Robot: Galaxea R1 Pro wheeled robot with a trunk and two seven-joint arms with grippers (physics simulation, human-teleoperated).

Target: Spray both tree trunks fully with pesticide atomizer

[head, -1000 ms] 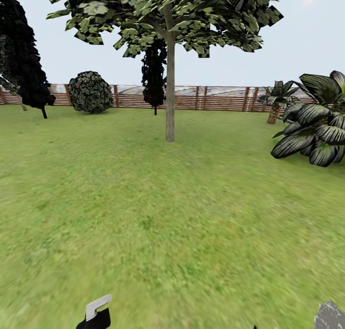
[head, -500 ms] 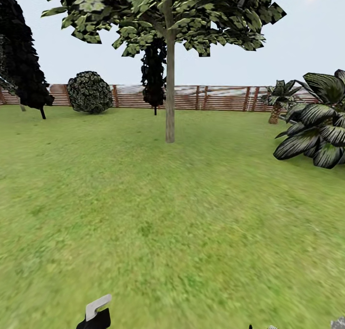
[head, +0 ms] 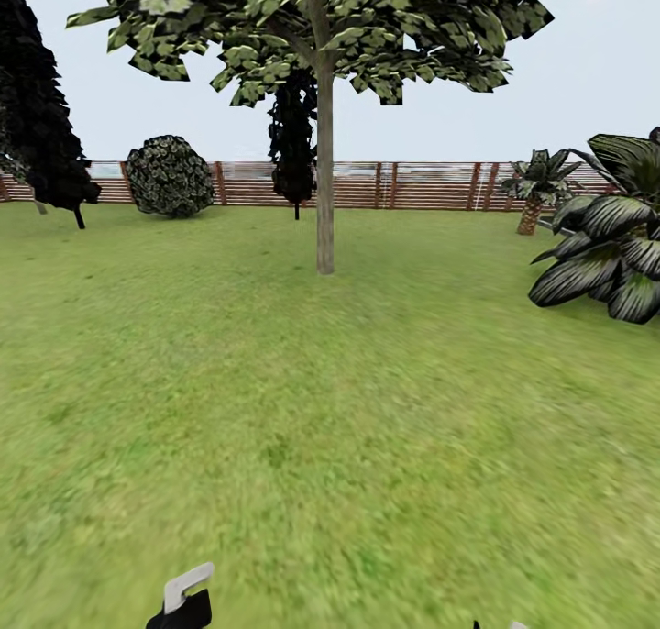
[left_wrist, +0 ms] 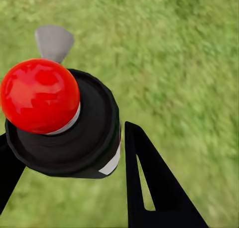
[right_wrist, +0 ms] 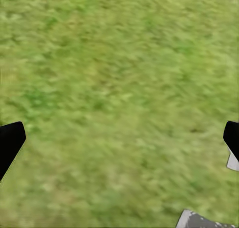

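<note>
pesticide atomizer point(left_wrist: 64, 123): held between the two black fingers of the left tool; in the left wrist view it shows as a round black body with a glossy red ball on top and a pale grey nozzle tab sticking out past it; in the head view its pale grey tab and black body peek in at the lower edge, left of centre point(head: 183, 600)
left tool point(left_wrist: 67, 163): closed around the atomizer, one black finger point(left_wrist: 149, 188) on each side of it, grass beyond
right tool point(right_wrist: 119, 143): spread wide, its dark fingertips at opposite edges of the right wrist view, nothing between them, grass beyond
tree point(head: 312, 33): stands ahead near the middle of the lawn, broad mottled green crown reaching the top of the head view
tree trunk point(head: 324, 180): straight, grey-brown, upright, its foot on the grass well apart from the robot; whether any white specks lie on the bark is too small to tell
garden lawn point(head: 330, 409): green grass from the robot out to the fence
fence point(head: 422, 187): brown horizontal slats along the far edge of the lawn
dark conifers: one near-black at the far left point(head: 41, 115); a narrower one point(head: 293, 143) behind the tree, by the fence
round bush point(head: 170, 176): against the fence, left of the tree
palms: a small one point(head: 536, 189) by the fence at right; a larger clump of dark striped fronds point(head: 605, 253) at the right edge
</note>
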